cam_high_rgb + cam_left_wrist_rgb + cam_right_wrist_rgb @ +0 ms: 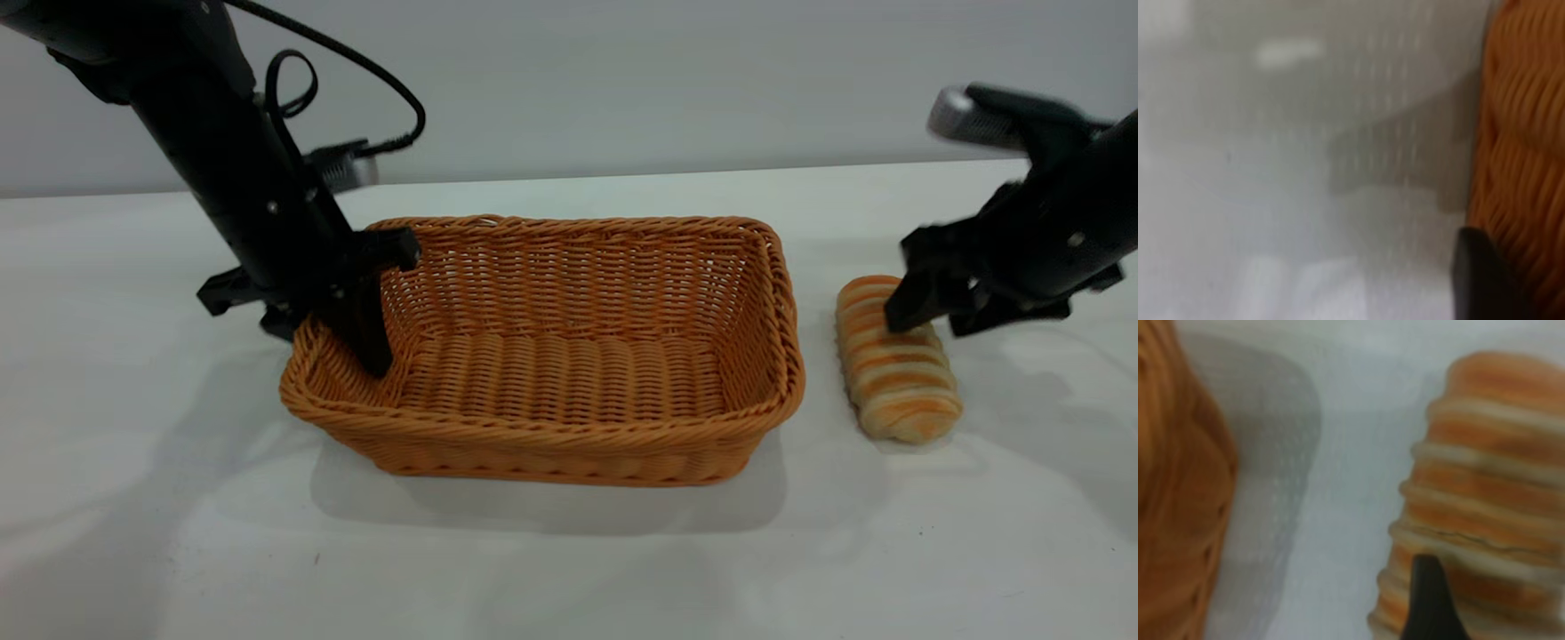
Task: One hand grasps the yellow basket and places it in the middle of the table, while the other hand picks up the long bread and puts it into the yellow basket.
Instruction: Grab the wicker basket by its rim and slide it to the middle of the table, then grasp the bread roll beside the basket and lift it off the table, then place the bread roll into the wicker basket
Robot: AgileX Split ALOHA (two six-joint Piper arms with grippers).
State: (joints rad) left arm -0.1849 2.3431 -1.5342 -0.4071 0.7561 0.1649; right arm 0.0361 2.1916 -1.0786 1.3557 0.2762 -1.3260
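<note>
Nearest the camera, bare white table [569,569], just a couple of dark specks. Next back, the yellow basket [551,356], sitting roughly mid-table, empty inside. Just beside its right end, not touching, the long bread [896,369], lying flat on the table, stripes up, end-on to the camera.

At the basket's left end, the left gripper [342,333]: one black finger down inside against the wall, the rest of the jaw outside the rim, so apparently straddling the wicker. Clamped or merely resting there? Cannot tell; in the left wrist view only one fingertip [1481,280] beside the weave, no second finger visible.

Farther back on the right, the right gripper [929,307], fingers apart, near finger touching or just over the bread's far half. In the right wrist view, one fingertip [1428,600] over the loaf's crust, other finger out of sight.

Risks from here, as a judgement. Off-centre grasp toward the far end: loaf likely to droop or swing on lifting, maybe slip out. Soft crust: too hard a squeeze, dented or torn bread. Finger pressing down rather than straddling: loaf rolled or shoved away. Low carry across: bread clipping the braided rim [787,338], nudging the basket, more so if the left hold on the wall turns out loose.
</note>
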